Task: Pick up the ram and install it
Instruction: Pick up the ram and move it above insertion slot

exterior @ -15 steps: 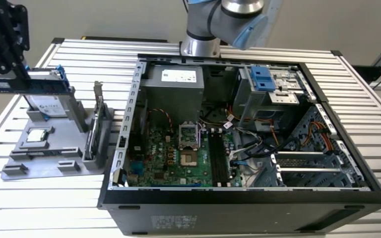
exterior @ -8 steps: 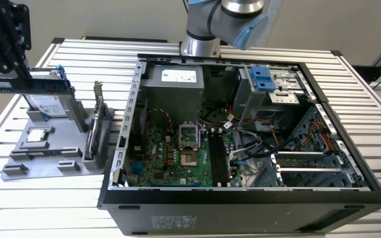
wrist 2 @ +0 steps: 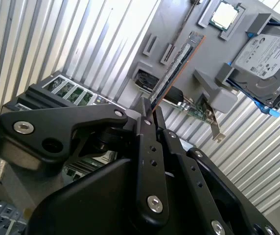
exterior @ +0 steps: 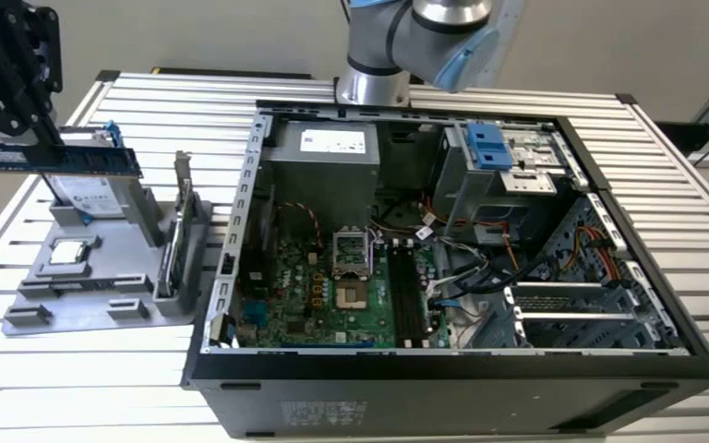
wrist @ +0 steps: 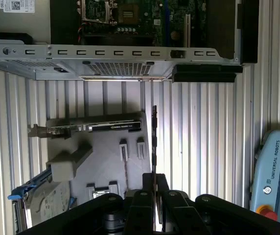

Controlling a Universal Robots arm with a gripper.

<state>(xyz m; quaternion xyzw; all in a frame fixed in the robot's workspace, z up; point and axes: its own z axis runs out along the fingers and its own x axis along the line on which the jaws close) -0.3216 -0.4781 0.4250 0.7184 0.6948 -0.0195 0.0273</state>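
- The black two-finger gripper (exterior: 49, 137) clamps the long, thin blue-green ram stick (exterior: 84, 161) by its upper edge, likely keeping the contact edge free.
- It hangs level over the grey plastic holder (exterior: 84, 295).

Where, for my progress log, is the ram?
At the exterior view's left, the tool grips the ram above the parts tray, near the hard drive, outside the computer case.

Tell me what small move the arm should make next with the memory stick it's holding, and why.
Probably carry it sideways toward the exterior view's right. The gripper is shut on the memory stick, which is held up over the grey tray, well apart from the long slots inside the open computer case.
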